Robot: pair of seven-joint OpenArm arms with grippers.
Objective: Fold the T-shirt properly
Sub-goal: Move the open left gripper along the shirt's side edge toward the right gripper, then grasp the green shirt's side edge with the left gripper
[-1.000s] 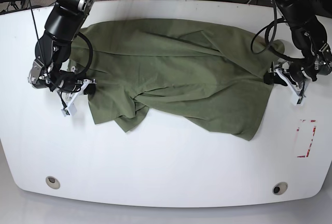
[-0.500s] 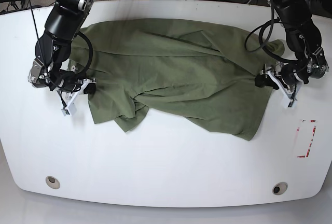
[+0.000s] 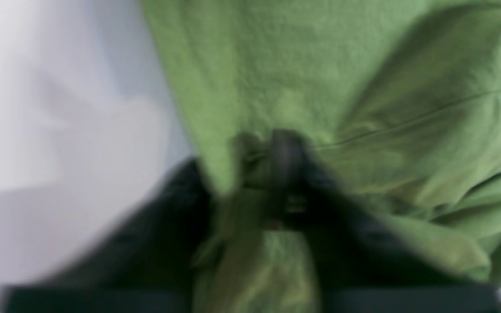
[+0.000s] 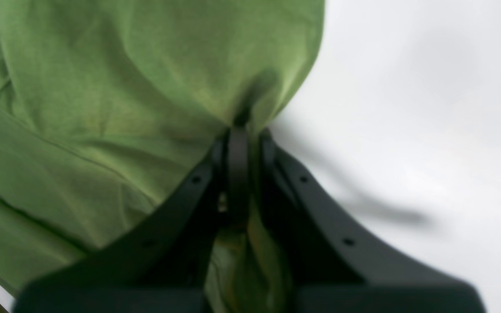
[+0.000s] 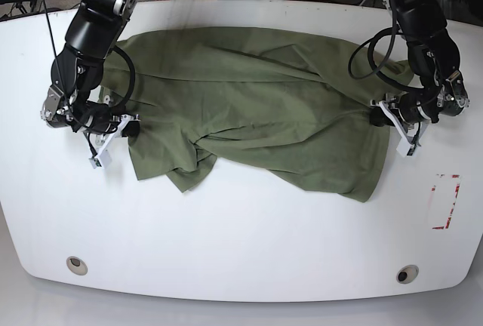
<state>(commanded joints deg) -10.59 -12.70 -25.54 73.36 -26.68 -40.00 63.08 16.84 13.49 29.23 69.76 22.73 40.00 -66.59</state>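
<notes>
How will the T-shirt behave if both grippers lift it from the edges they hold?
The T-shirt lies rumpled and creased, so it will probably sag limply between the right gripper and left gripper. Its bunched front corner likely drags along the table.

Your work surface is a white table (image 5: 241, 235) with rounded corners and a glossy top. Lying directly on it you have the T-shirt (image 5: 256, 99), olive green, spread crumpled across the far half, with diagonal creases and one loose flap (image 5: 189, 171) pointing toward the near edge. Near the table's right edge you can see a small red-and-white marking (image 5: 445, 201), flat on the surface and well apart from the cloth. Two round fittings sit in the top by the near edge: one at the left corner (image 5: 75, 265), one at the right (image 5: 407, 274). Wrist views show cloth edges against bare white tabletop.
</notes>
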